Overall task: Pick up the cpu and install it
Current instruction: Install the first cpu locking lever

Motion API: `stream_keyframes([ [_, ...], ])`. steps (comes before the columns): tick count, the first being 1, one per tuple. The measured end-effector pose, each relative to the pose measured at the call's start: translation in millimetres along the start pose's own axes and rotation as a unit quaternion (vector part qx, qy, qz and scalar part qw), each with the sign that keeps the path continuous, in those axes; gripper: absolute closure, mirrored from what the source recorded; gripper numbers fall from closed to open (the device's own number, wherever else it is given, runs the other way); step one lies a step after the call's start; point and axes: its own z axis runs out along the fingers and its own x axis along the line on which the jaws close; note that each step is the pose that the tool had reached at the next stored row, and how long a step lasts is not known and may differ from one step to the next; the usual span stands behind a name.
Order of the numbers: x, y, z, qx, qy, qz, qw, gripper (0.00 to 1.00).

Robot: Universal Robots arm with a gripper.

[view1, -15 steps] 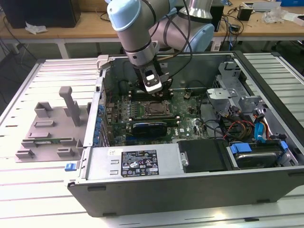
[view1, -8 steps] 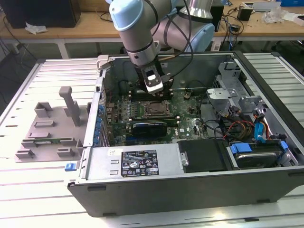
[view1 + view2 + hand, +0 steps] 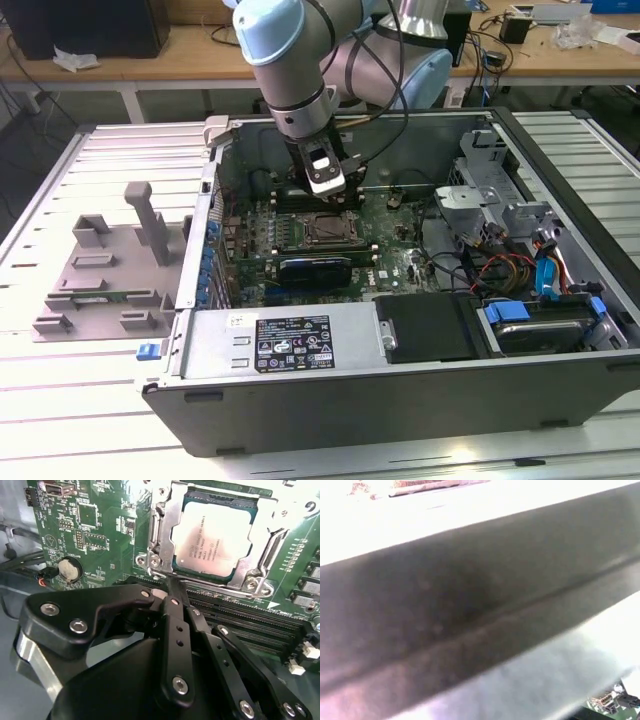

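In the exterior view, a white slatted metal table (image 3: 60, 420) carries an open dark-grey computer case (image 3: 400, 400) lying on its side, with a grey plastic fixture tray (image 3: 105, 270) just beside it toward the exterior view's left. Wooden benches (image 3: 180, 62) with cables stand behind. Inside the case lie a green motherboard (image 3: 385, 255), a long black rectangular expansion card (image 3: 315, 268), a silver-grey power supply box (image 3: 290, 340) and bundled coloured wires (image 3: 500, 270). The grey-and-pale-blue arm (image 3: 290, 60) reaches down from above into the case, its black gripper (image 3: 328, 190) just over the dark metal-framed socket (image 3: 330, 232).

In the second wrist view, the small square cpu with a shiny silver-grey metal top (image 3: 215, 542) sits seated inside the silver socket frame (image 3: 162, 535) on the green board, beside a round coin battery (image 3: 69, 569) and black memory slots (image 3: 250, 622). The gripper's fingers (image 3: 176, 605) are pressed together, holding nothing, their tips at the frame's near edge, apart from the chip.

In the first wrist view, a blurred dark grey bar (image 3: 470, 610) crosses a bright background.
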Motion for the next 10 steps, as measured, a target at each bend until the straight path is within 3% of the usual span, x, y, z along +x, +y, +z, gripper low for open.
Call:
stream_keyframes([
  [1, 0.4, -0.7, -1.5, -0.0035, 0.0034, 0.001, 1.0, 0.89],
  [6, -0.6, 2.1, -3.7, -0.0081, 0.0046, 0.002, 1.0, 0.89],
  [10, -3.0, 3.9, -13.8, -0.0069, 0.0045, 0.002, 1.0, 0.89],
])
